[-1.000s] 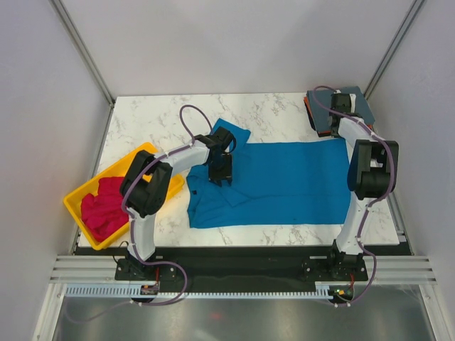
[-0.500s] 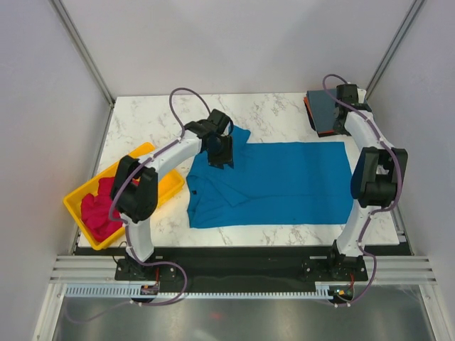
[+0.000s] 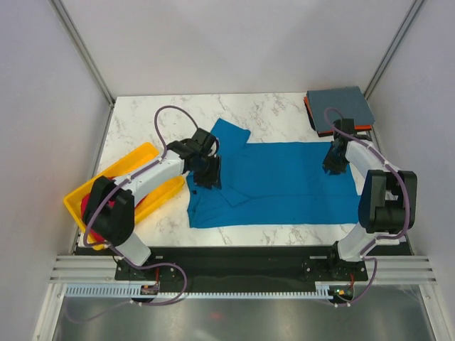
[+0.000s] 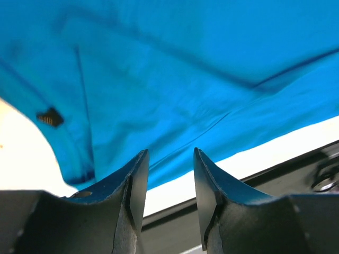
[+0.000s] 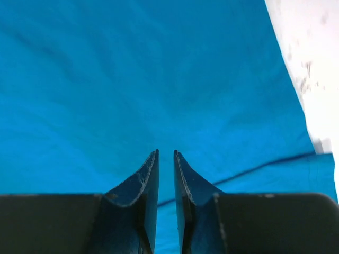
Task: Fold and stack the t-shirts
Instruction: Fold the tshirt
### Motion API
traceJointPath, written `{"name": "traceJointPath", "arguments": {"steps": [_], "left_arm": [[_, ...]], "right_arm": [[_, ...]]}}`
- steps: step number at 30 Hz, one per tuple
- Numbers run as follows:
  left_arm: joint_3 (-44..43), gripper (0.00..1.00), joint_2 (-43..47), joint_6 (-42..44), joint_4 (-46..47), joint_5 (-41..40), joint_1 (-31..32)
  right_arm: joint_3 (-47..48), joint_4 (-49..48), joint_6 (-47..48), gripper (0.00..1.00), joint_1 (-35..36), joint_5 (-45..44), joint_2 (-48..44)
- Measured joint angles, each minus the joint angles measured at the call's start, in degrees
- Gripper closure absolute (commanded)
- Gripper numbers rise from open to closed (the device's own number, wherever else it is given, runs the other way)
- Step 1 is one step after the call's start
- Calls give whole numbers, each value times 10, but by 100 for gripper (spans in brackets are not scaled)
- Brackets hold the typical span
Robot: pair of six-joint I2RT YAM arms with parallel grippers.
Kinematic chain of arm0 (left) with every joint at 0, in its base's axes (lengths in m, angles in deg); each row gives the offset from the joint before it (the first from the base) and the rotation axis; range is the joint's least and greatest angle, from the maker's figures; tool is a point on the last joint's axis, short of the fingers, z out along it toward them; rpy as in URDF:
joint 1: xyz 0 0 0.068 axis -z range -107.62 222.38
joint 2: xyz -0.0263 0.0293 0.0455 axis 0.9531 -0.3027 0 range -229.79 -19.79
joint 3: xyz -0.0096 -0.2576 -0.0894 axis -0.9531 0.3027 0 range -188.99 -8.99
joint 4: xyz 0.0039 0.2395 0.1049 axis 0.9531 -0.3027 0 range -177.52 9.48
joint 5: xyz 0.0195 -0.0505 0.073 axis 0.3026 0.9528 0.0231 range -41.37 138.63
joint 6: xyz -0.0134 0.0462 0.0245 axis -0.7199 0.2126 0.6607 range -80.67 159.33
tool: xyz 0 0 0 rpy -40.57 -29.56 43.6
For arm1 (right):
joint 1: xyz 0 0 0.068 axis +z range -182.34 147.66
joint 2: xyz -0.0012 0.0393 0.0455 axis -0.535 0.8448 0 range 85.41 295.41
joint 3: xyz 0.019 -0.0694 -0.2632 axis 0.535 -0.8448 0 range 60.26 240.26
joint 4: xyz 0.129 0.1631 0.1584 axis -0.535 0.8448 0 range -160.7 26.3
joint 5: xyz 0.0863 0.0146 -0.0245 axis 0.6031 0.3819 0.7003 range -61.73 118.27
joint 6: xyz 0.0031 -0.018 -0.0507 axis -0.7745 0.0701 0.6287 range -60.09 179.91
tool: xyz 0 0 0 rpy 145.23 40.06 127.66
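Observation:
A bright blue t-shirt (image 3: 277, 186) lies spread flat across the middle of the marble table (image 3: 142, 121), collar end to the left. My left gripper (image 3: 206, 175) hovers over its collar end with open jaws and nothing between them (image 4: 169, 159); blue cloth (image 4: 175, 74) fills that view. My right gripper (image 3: 333, 160) is low over the shirt's right part, its fingers (image 5: 166, 156) parted by a narrow gap with only blue cloth (image 5: 159, 79) seen beyond. A slate grey-blue t-shirt (image 3: 340, 105) lies folded on an orange t-shirt (image 3: 308, 110) at the back right. The magenta-red t-shirt (image 3: 86, 204) is mostly hidden behind my left arm.
A yellow plastic tray (image 3: 146, 153) sits at the table's left edge under my left arm and holds the magenta-red cloth. The black base rail (image 3: 249, 252) runs along the near edge. Grey walls close in the back and both sides.
My right arm left the folded stack at the back right and came down over the blue shirt's right part, its jaws parting slightly. My left gripper rose and moved slightly leftward.

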Motion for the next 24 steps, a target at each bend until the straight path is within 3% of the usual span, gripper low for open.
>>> {"name": "traceJointPath", "arguments": {"steps": [14, 24], "left_arm": [[202, 62, 102, -24, 30, 10, 8], [259, 61, 115, -49, 31, -45, 11]], "right_arm": [[-94, -41, -20, 77, -1, -30, -23], [-94, -56, -24, 78, -1, -43, -23]]}}
